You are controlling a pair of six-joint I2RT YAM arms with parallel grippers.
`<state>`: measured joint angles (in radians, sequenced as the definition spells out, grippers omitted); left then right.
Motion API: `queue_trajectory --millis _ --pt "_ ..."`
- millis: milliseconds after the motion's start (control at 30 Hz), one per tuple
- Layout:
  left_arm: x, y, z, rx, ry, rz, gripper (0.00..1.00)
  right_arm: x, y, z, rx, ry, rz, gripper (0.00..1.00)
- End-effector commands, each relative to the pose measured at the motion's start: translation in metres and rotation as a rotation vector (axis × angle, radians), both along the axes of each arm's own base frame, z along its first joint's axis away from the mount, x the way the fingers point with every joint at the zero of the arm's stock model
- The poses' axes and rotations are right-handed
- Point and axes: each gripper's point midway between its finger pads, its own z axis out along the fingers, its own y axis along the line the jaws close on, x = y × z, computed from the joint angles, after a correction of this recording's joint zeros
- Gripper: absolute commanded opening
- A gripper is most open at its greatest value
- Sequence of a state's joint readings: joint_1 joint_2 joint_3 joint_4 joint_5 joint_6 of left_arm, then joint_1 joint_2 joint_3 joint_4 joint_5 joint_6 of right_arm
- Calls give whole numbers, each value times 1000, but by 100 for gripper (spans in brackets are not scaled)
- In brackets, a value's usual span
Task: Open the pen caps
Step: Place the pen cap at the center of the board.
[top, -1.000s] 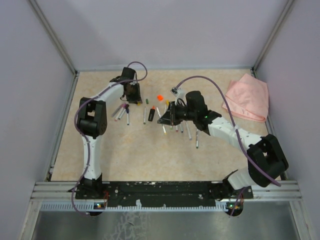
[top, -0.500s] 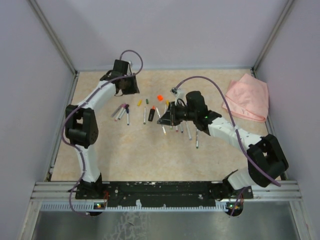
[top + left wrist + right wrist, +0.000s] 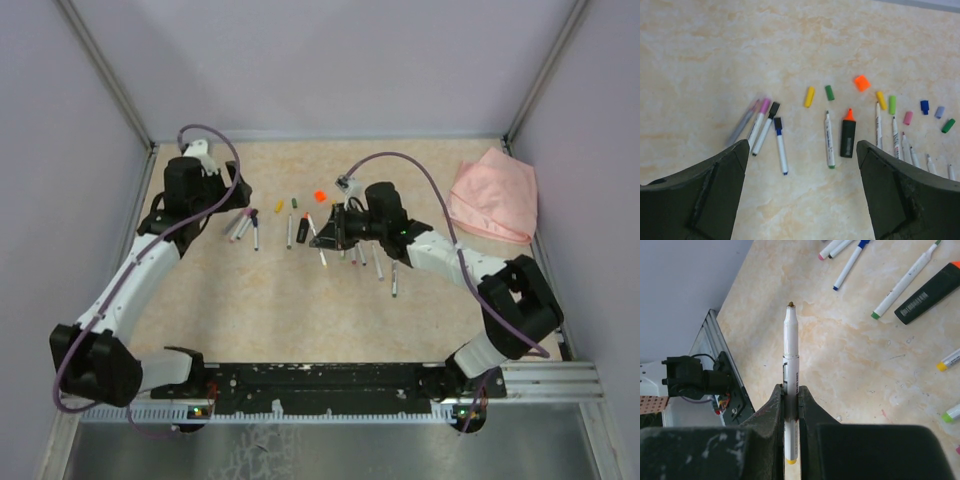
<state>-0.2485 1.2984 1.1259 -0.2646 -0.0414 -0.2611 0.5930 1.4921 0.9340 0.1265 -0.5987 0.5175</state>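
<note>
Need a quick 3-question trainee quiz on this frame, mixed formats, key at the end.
1. True or false: the left fingers are closed on a marker.
2. Pick one. The white pen clamped in the right fingers is: A) capped at its far end, B) bare-tipped at its far end, C) lying loose on the table.
3. Fill in: the black highlighter lying on the table has a bare ___ tip.

Key: 1 false, they stand wide open with nothing between them. 2 B. 3 orange.
</note>
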Motion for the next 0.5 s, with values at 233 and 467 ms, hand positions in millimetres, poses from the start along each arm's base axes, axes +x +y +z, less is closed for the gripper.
queue_trajectory --millis 233,467 --pt "-66 25 -46 -33 47 67 97 31 57 -16 -86 -16 -6 0" --pt "-81 32 -52 -27 43 88 97 68 87 -44 -235 69 -165 0"
